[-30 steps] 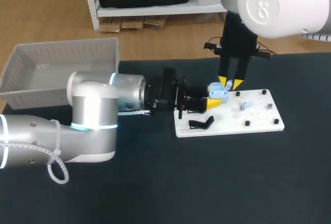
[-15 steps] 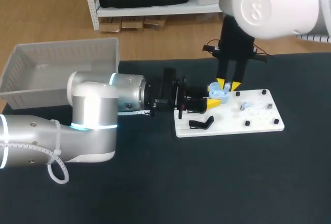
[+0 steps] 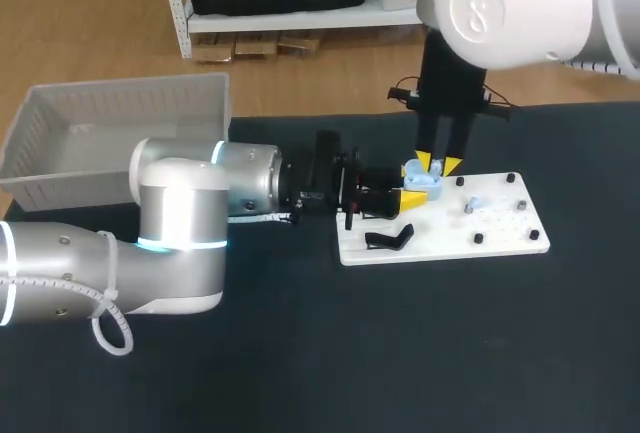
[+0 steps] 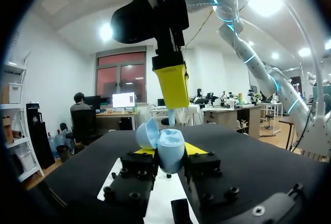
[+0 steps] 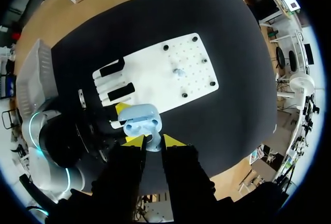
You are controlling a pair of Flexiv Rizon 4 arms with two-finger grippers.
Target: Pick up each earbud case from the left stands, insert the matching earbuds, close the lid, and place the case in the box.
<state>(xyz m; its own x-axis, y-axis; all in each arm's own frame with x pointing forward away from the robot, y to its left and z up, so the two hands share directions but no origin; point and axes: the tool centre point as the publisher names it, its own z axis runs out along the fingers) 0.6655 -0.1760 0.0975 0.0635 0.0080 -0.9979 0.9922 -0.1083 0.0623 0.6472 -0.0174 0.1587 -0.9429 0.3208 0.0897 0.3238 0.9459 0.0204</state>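
Note:
A light blue earbud case stands with its lid open at the white board's left end, and my left gripper is shut on it from the side. In the left wrist view the case sits between the yellow tips, its lid swung back. My right gripper hangs straight above the case, shut on a small pale blue earbud. That earbud hovers just over the case's two sockets. A second earbud lies on the board.
A black stand sits on the board's near left corner, and two black stands show in the right wrist view. Small black pegs dot the board. A pale plastic box stands at the far left.
My right arm has shifted slightly left and down above the case, still holding the earbud. The left arm and case have stayed put.

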